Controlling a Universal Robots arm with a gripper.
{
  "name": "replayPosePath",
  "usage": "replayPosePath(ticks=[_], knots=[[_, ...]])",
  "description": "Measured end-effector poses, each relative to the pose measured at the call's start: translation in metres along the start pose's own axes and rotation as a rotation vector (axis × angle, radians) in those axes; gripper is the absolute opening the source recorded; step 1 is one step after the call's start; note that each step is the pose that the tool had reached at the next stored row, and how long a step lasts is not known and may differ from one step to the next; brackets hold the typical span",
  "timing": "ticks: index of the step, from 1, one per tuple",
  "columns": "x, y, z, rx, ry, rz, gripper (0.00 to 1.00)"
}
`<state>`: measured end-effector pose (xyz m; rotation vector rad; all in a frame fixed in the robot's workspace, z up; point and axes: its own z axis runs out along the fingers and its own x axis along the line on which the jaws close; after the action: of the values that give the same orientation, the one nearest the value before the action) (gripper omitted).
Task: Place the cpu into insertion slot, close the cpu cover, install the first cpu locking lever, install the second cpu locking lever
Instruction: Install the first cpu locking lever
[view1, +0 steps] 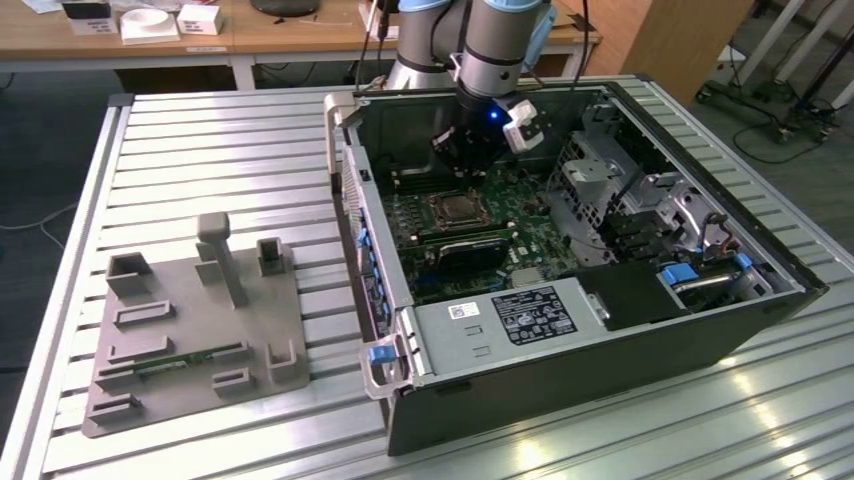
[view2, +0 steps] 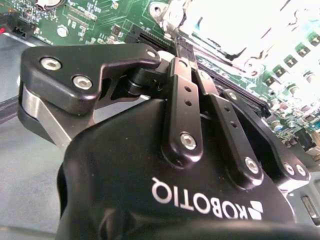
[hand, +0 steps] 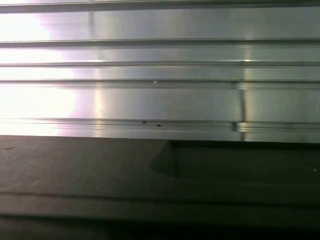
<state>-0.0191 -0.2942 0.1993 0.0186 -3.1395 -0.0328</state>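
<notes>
At upper centre of the exterior view, inside the open computer case (view1: 561, 330), the gripper (view1: 461, 150) hangs above the green board — it is pressed together, holding nothing. The insertion slot (view1: 457, 209) lies just below it, mid-frame, the cpu cover (view1: 438, 214) flat over the silvery cpu (view1: 459, 209). The grey fixture (view1: 187, 330) sits well apart, lower left on the slatted table (view1: 200, 150).

An open black computer case (view1: 574, 330) lies on a ribbed metal table (view1: 227, 140), its green circuit board (view1: 527, 225) exposed inside. Beside the case, toward the exterior view's left, a grey moulded tray (view1: 187, 335) with upright posts rests on the same table. Beyond the case stands a wooden desk (view1: 267, 35) carrying small white boxes (view1: 147, 22).
</notes>
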Motion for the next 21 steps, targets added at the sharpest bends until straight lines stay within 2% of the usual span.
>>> replayPosePath(ticks=[7, 15, 19, 21], knots=[[0.0002, -0.0004, -0.001, 0.0022, 0.0008, 0.0, 0.1], [0.0001, -0.001, 0.0012, 0.0156, 0.0014, 0.001, 0.1], [0.0001, -0.001, 0.0031, 0.016, 0.0012, 0.001, 0.1], [0.0, -0.0008, 0.0018, 0.0129, 0.0002, 0.001, 0.1]])
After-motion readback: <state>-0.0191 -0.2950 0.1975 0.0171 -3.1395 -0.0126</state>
